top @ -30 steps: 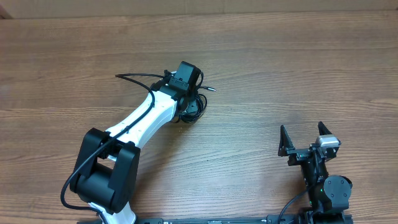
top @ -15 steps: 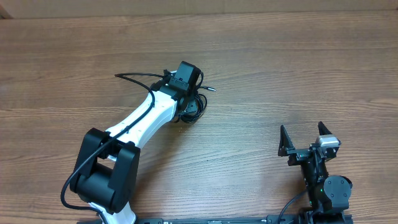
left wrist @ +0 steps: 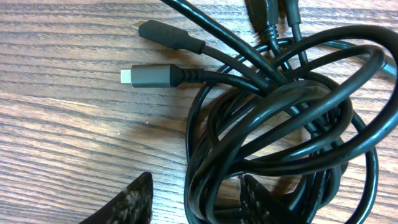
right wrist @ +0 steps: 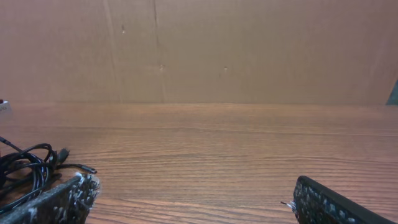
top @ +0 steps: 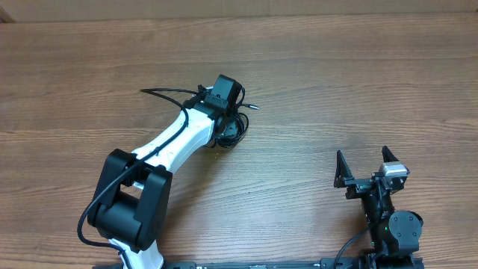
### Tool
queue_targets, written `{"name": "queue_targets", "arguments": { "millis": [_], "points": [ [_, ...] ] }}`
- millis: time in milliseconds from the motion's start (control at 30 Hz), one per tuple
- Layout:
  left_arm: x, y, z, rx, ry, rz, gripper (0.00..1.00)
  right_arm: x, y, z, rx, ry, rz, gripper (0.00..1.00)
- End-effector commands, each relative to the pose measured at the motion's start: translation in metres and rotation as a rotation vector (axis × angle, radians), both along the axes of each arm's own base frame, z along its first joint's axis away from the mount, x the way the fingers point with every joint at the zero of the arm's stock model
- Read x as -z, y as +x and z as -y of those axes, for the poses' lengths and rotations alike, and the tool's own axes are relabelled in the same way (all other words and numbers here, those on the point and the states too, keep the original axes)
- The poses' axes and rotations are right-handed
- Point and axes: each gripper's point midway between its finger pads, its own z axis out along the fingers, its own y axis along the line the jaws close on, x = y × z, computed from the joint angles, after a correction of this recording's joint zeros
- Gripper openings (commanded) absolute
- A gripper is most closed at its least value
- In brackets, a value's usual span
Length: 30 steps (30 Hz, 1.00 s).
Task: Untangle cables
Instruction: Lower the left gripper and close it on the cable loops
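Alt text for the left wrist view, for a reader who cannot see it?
A tangled bundle of thin black cables lies on the wooden table, loops crossing one another. Two plug ends point left, one silver-tipped. At the bottom edge, the left claw straddles several strands, jaws open.

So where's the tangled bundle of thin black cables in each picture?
Overhead: the tangled bundle of thin black cables is left of centre, partly hidden by the white arm.
Left wrist: the bundle fills the right half, close up.
Right wrist: the bundle is small, at the lower left edge.
Shared landmark: the brown wood-grain table beneath it.
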Motion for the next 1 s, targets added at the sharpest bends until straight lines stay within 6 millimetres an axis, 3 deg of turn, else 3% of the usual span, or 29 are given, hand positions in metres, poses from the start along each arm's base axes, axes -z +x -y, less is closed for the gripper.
{"name": "queue_targets", "arguments": {
  "millis": [0,700,967],
  "points": [
    [-0.0009,0.0035,0.0049,0.016,0.011,0.012,0.44,0.0017,0.0003,0.0028,0.015,0.004,0.004,1.00],
    [-0.0015,0.0066,0.0065,0.016,0.005,0.025,0.40,0.0017,0.0003,0.0027,0.015,0.003,0.004,1.00],
    [0.0050,-0.0022,0.0019,0.016,0.023,-0.010,0.39,0.0018,0.0003,0.0027,0.015,0.003,0.004,1.00]
  ]
}}
